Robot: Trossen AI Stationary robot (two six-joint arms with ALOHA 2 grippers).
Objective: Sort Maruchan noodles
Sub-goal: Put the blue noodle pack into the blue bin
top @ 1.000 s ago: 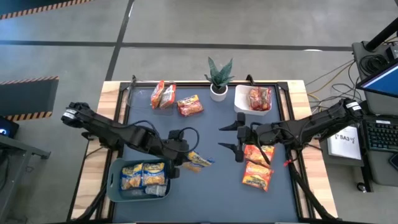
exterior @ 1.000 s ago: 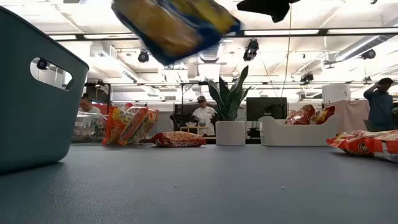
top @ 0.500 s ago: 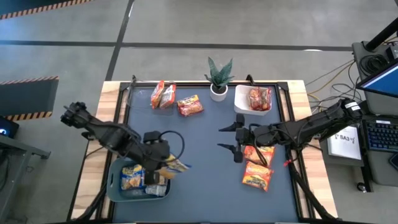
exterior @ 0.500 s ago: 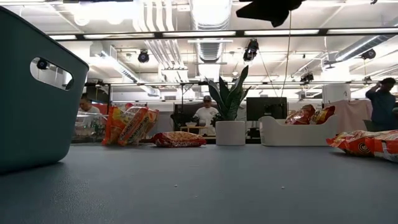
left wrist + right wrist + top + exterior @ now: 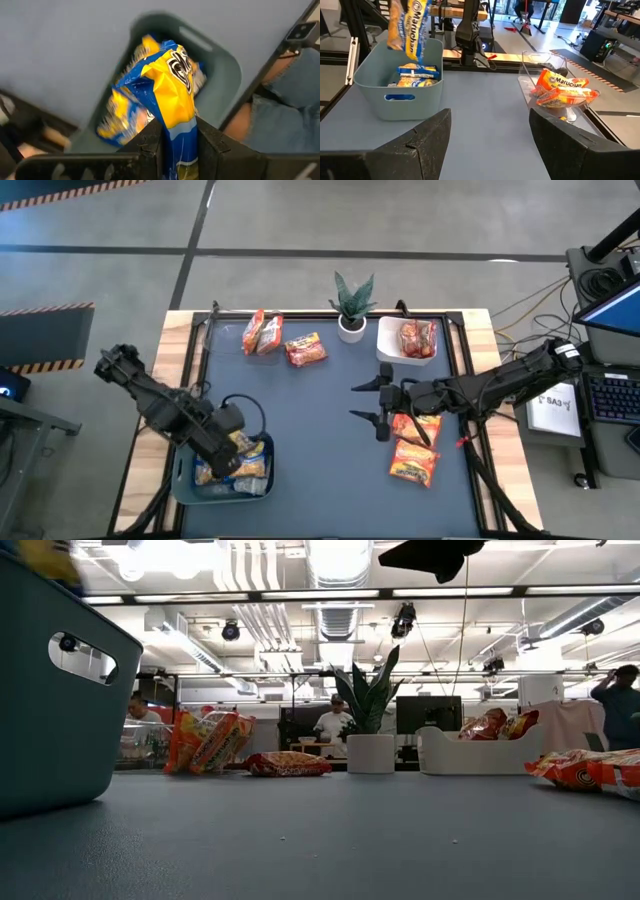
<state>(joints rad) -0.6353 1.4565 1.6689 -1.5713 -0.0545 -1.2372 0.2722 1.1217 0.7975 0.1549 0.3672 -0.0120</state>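
Noodle packets in yellow and blue lie in the grey-blue bin (image 5: pixel 186 480) at the table's (image 5: pixel 320 400) front left, and the left gripper (image 5: pixel 238 452) hangs over it with its fingers clamped on another yellow-and-blue packet (image 5: pixel 172 95). A white tray (image 5: pixel 392 345) at the back right, beside the potted plant (image 5: pixel 352 302), holds two red packets (image 5: pixel 418 337). The right gripper (image 5: pixel 367 403) waits right of centre, fingers apart, just beside two orange packets (image 5: pixel 414 446); three more packets (image 5: pixel 283 342) lie at the back left.
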